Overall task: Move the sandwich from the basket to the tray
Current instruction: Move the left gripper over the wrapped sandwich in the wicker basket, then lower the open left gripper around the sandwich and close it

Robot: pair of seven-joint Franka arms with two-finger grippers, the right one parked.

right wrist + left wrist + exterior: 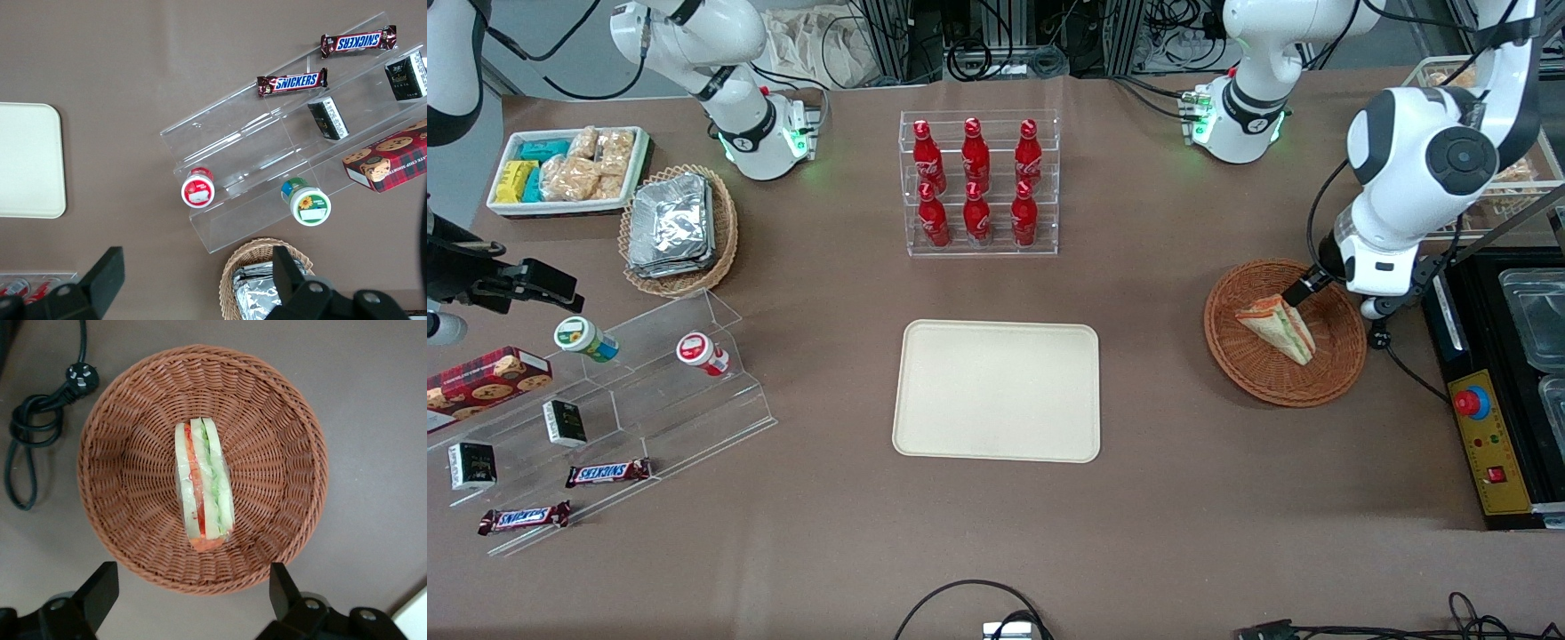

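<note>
We see the table from high in front; the left wrist view looks straight down, close over the basket [1285,331], with the gripper [193,593] above it, fingers wide apart.

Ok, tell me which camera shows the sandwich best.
The left wrist view: the sandwich lies unobstructed in the basket, filling layers clear, with the open gripper above it. The front view shows it smaller, at a slant. The right wrist view misses it.

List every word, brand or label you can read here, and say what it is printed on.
"SNICKERS": on each of the two chocolate bars on the clear stepped stand.
Red bottles: white script, too small to read.
Small dark boxes, cookie box, two cups: print unreadable.
Sandwich, basket, tray, gripper over the basket: no text.
</note>
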